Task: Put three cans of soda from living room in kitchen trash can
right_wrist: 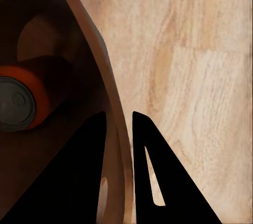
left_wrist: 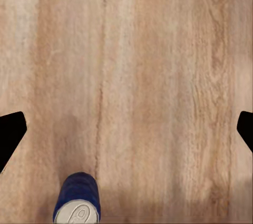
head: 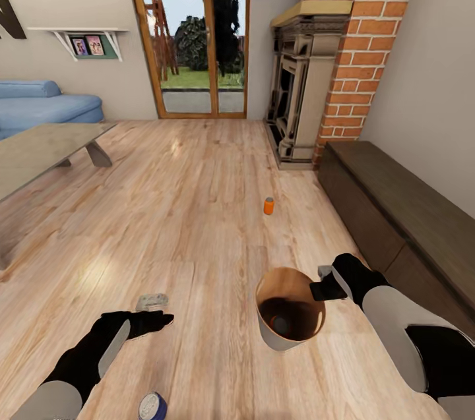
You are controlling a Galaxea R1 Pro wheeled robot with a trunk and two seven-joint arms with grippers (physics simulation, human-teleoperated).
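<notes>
The grey trash can [head: 273,339] hangs just above the wood floor, tilted, with my right gripper [head: 328,283] shut on its rim [right_wrist: 101,61]; one finger [right_wrist: 79,176] is inside the rim and the other outside. An orange soda can [right_wrist: 21,103] lies in its brown bottom, where its silver top [head: 281,324] faces up. A second orange can [head: 268,206] stands on the floor further ahead. The dark blue can [head: 152,406] stands by my left forearm, near my base. My left gripper [head: 157,313] hovers open over bare floor, the blue can [left_wrist: 77,200] just behind its fingers.
A long dark low cabinet [head: 402,209] runs along the right wall, close to my right arm. The brick fireplace [head: 303,90] stands beyond it. A grey-brown coffee table [head: 39,150] and a blue sofa [head: 39,107] are at the left. Glass doors [head: 198,31] are straight ahead.
</notes>
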